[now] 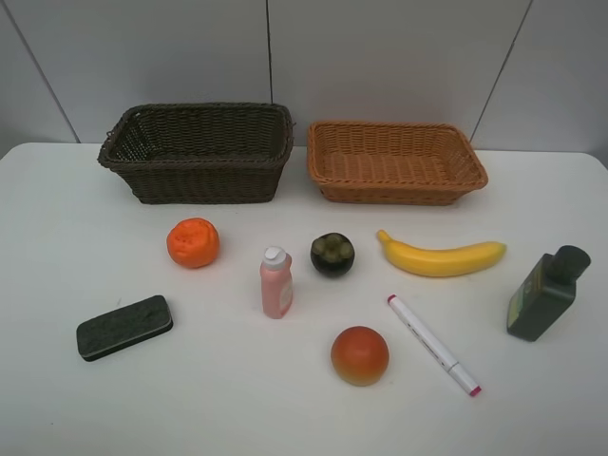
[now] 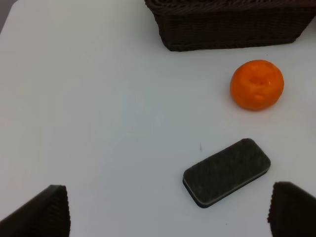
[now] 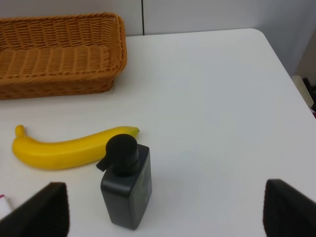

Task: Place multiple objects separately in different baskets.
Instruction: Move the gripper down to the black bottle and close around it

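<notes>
Just ahead of our gaping left pincer point(image 2: 168, 217) lies a flat, rough-topped eraser point(image 2: 227, 172); our right pincer point(image 3: 165, 212), gaping too, faces a dark bottle.

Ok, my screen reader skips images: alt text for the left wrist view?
A dark eraser lies on a white table, ahead of the open left pincer; an orange sits between it and a dark brown basket.

At the back of the worktop point(image 1: 237, 404), the left basket point(image 1: 204, 182) and right basket point(image 1: 394, 126) stand side by side. Before them, left to right: eraser point(image 1: 124, 327), orange point(image 1: 193, 242), middle bottle point(image 1: 276, 282), mangosteen point(image 1: 332, 254), banana point(image 1: 442, 257), end bottle point(image 1: 546, 293). Nearest the front lie the round fruit point(image 1: 360, 355) and, to its right, the marker point(image 1: 432, 344).
</notes>
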Robot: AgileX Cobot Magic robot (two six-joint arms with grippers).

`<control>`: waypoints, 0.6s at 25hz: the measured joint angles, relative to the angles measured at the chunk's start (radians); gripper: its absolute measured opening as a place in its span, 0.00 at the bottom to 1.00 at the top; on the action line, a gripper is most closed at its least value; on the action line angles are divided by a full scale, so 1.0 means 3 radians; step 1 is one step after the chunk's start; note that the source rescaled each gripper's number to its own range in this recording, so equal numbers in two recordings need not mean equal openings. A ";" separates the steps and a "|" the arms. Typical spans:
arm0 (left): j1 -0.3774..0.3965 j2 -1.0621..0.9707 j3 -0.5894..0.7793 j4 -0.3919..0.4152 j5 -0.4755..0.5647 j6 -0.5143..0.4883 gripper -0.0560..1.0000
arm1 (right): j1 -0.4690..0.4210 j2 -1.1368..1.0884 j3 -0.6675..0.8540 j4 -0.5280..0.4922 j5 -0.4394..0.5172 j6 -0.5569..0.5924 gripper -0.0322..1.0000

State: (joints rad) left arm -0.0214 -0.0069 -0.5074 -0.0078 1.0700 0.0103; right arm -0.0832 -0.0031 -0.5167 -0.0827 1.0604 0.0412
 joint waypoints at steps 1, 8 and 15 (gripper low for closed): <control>0.0000 0.0000 0.0000 0.0000 0.0000 0.0000 1.00 | 0.0000 0.0000 0.0000 0.0000 0.0000 0.0000 0.98; 0.0000 0.0000 0.0000 0.0000 0.0000 0.0000 1.00 | 0.0000 0.0000 0.0000 0.0000 0.0000 0.0000 0.98; 0.0000 0.0000 0.0000 0.0000 0.0000 0.0000 1.00 | 0.0000 0.0000 0.0000 0.0000 0.0000 0.0000 0.98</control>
State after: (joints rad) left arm -0.0214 -0.0069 -0.5074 -0.0078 1.0700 0.0103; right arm -0.0832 -0.0031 -0.5167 -0.0827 1.0604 0.0412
